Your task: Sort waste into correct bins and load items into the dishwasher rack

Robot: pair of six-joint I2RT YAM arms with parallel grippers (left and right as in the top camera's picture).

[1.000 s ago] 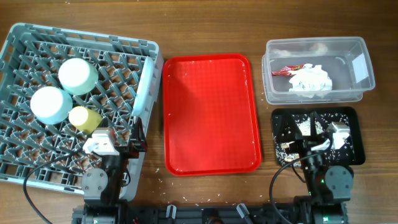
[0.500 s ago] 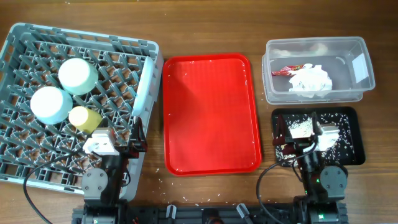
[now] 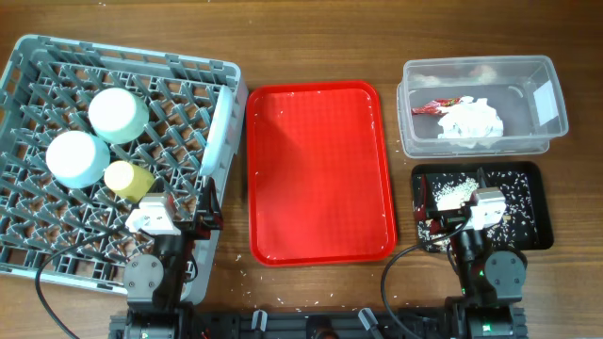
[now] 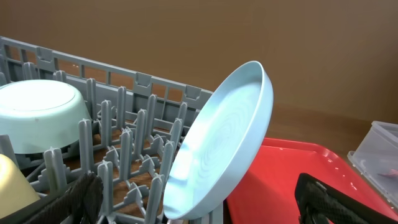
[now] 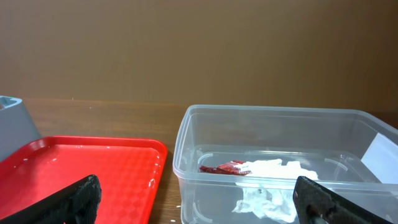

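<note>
Overhead view: the right arm [image 3: 488, 271] is noted to have turned its wrist while staying almost in place over the last second. It remains above the shallow black rectangular tray [image 3: 533, 234]. The heap of pale beige rice-like food scraps [image 3: 451, 191] in that tray is now left more fully uncovered. Nothing else has been shifted; the left arm [image 3: 154, 275] is unchanged at the near edge of the large square grey lattice dishwasher rack [image 3: 57, 240].

- Right jaws: spread wide, nothing between them, as shown in the right wrist view.
- Left jaws: likewise released, with nothing grasped.
- The red snack wrapper [image 3: 441, 105] and crumpled white tissue [image 3: 471, 121] are lying in the clear rectangular plastic tub [image 3: 476, 63].
- In the rack are found:
  - the light-green bowl [image 3: 118, 113], mouth down;
  - the small pale-blue dish [image 3: 77, 157];
  - the small yellow cup [image 3: 129, 177];
  - the large pale-blue round plate [image 4: 224, 143], stood on edge between pegs at the rack's right side.
- The red serving tray [image 3: 320, 169] on the brown wooden worktop [image 3: 311, 38] is bare apart from faint specks.
- The fork and chopsticks cannot be made out.

Judgement: the wrist turn suggests the scrap disposal is finished and the sorting is essentially complete. Both arms are probably being brought to rest.
</note>
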